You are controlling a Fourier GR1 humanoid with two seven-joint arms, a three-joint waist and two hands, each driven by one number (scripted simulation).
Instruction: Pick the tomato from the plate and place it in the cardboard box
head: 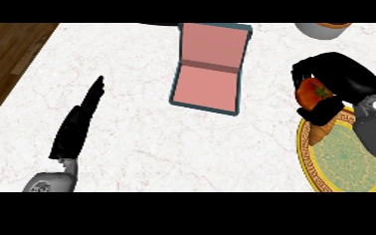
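A red tomato (pixel 311 92) sits inside my right hand (pixel 342 79), whose black fingers and thumb curl round it just above the far rim of the plate (pixel 332 155). The plate is green with a yellow patterned border and lies at the right edge of the view. The box (pixel 209 68) is an open container with a pink inside and dark teal walls, lying at the counter's middle back, to the left of the tomato. My left hand (pixel 78 122) rests open at the lower left, fingers straight and pointing away from me.
A brown croissant lies on the plate's far rim under the hand. A grey bowl or pot (pixel 323 29) shows at the top right corner. The marble counter ends at the left, where dark wooden floor (pixel 18 45) shows.
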